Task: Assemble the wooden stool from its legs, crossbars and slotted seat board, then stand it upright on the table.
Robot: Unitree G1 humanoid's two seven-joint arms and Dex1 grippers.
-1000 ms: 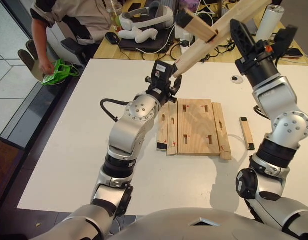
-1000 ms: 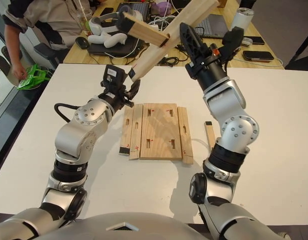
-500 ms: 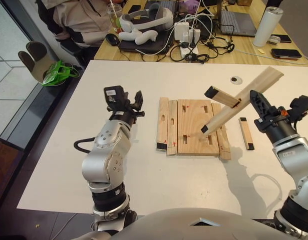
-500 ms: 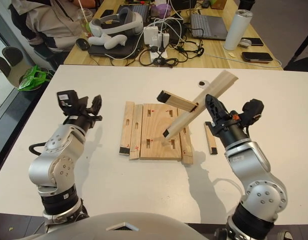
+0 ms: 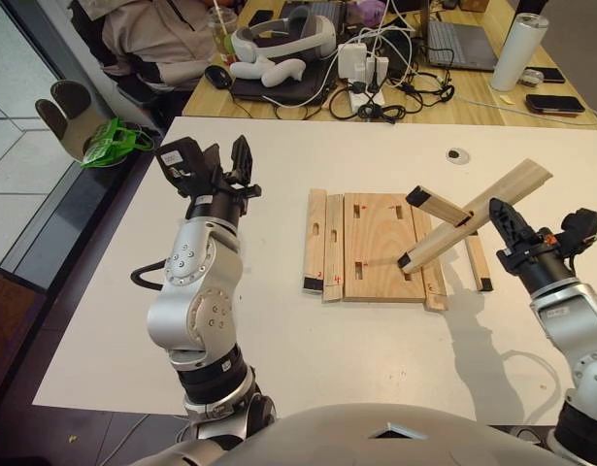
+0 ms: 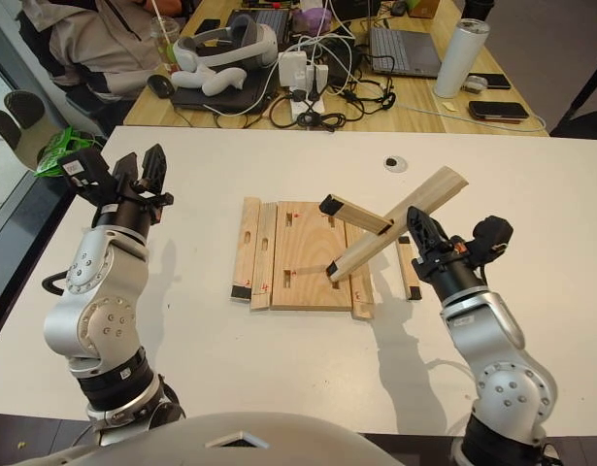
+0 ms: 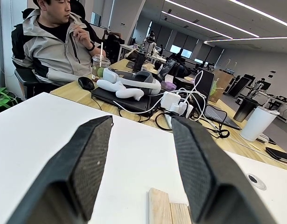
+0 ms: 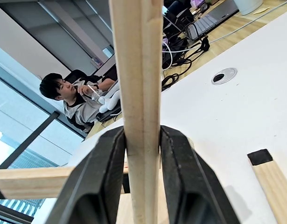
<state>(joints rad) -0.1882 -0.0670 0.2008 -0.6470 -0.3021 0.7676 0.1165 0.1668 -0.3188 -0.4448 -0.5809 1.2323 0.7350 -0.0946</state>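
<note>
Fitting: right gripper (image 5: 500,217) clamps the leg (image 5: 451,236), tip at the board (image 5: 376,231) ahead; left gripper (image 5: 223,161) is part open. Next, align and press.

Pale bare-wood seat board (image 5: 381,246) (visible grain), matt white table (image 5: 279,340).

Small red handwritten marks stand on the slotted seat board (image 5: 380,243), next to its slots, and at the near ends of the two slats (image 5: 315,238) lying just beside it. One looks like a 4. The others are too small to read.
</note>
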